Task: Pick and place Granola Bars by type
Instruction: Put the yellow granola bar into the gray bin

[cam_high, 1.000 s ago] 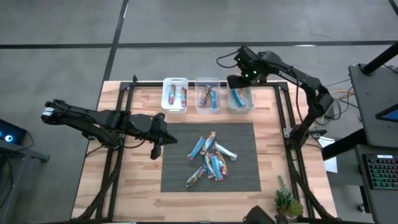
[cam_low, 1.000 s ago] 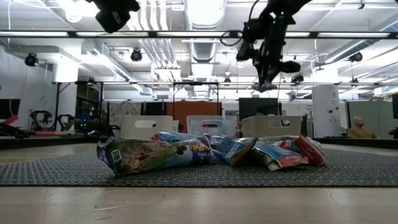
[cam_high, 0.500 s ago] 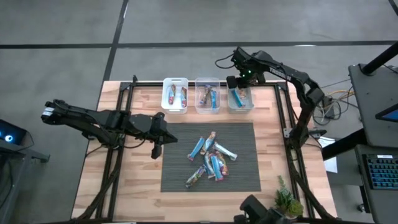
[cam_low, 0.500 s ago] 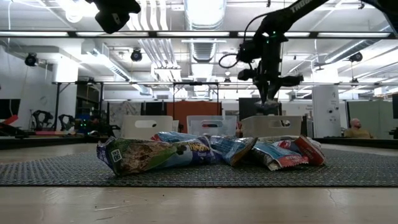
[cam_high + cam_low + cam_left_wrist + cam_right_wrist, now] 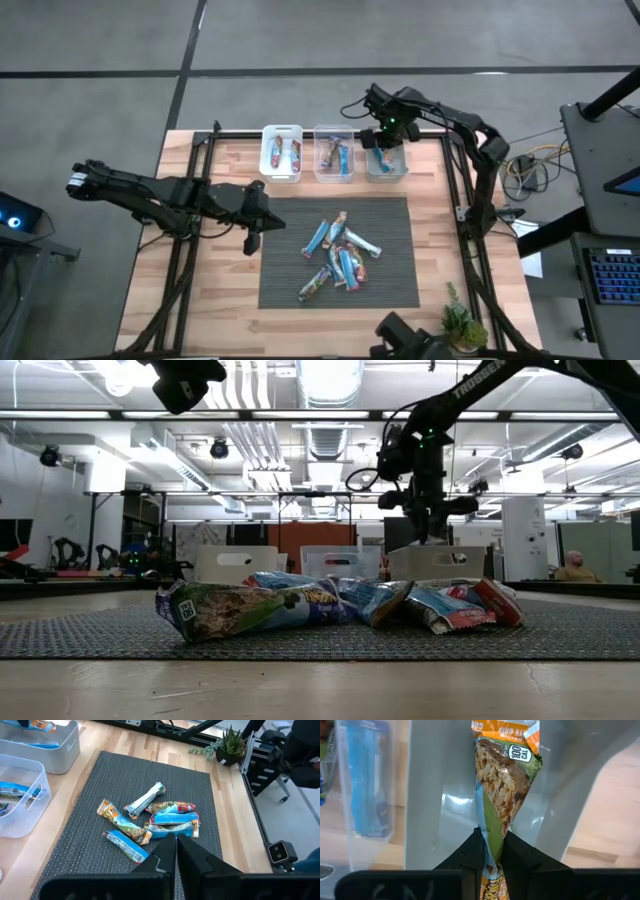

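- The right gripper (image 5: 492,851) has its fingers pinched nearly together on a green-and-orange granola bar (image 5: 504,785), gripping it low on the wrapper, so the bar hangs over the inside of the right-hand bin (image 5: 386,160).
- Handling, as I judge it: the bar looks light, and its foil wrapper is thin, crinkly and probably slick. A pinch across the narrow middle or on a flat sealed end seems safest. Squeezing hard could crumble the bar inside.
- The left gripper (image 5: 176,854) is fully closed and holds nothing, hovering over the left edge of the dark mat (image 5: 285,290).
- Ahead of it lies the pile of loose bars (image 5: 150,819), touching and partly overlapping. I count about seven, mostly blue with orange and red print.
- Beyond the mat, three bins stand in a row along the table's far edge: the left bin (image 5: 281,151) holds two bars, the middle bin (image 5: 333,152) about two, and the right-hand bin one blue bar beside the held one.
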Controlling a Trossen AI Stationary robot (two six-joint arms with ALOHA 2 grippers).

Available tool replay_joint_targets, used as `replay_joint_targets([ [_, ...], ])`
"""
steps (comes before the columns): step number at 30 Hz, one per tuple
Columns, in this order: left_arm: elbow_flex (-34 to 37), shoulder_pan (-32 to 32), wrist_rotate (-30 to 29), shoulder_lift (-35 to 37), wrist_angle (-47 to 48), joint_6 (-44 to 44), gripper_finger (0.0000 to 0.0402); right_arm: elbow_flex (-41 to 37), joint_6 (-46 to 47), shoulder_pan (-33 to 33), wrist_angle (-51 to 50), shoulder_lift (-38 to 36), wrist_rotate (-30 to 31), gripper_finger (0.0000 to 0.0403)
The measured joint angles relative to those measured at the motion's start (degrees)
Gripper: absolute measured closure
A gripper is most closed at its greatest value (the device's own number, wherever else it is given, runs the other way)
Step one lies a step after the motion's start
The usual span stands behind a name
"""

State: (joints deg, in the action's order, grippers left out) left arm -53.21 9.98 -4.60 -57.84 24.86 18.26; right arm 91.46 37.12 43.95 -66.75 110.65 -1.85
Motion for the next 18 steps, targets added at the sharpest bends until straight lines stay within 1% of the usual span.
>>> replay_joint_targets([
  [15,0.00,-0.02,0.00,0.00,-0.02,0.00,0.0402,-0.02,1.10,-1.74,3.09,2.67,-0.84,0.0355],
  [18,0.00,-0.02,-0.01,0.00,0.00,0.02,0.0402,-0.02,1.27,-1.74,3.69,2.78,-1.01,0.0350],
])
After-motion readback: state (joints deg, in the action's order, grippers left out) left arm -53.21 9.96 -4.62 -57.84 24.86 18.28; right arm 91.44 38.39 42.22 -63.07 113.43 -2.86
